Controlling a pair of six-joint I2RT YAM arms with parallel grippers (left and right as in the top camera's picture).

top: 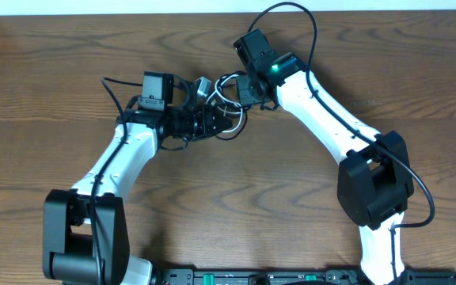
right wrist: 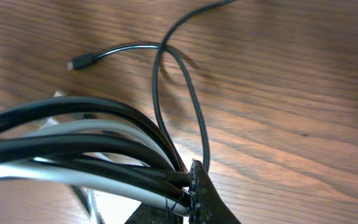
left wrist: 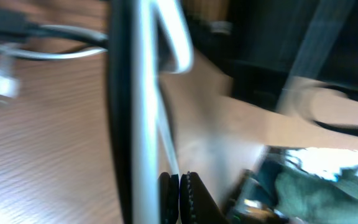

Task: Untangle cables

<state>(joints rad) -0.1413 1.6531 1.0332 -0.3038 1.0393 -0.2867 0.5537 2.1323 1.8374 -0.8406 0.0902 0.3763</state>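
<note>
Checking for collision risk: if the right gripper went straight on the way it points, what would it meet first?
Probably the thin black cable loop on the table, just ahead of the right gripper, which grips the cable bundle; depth is unclear.

Overhead: fixed high above, facing straight down on the table (top: 236,206), far enough to take in both arms whole.
Left wrist: very near and blurred, looking along its own gripper (left wrist: 179,190) at the bottom edge, with the cables (left wrist: 145,93) right against the lens.
Right wrist: near, tilted down over the table's wood, its gripper (right wrist: 197,186) at the bottom edge.
Shared: the cables at the table's upper middle show in all three.
</note>
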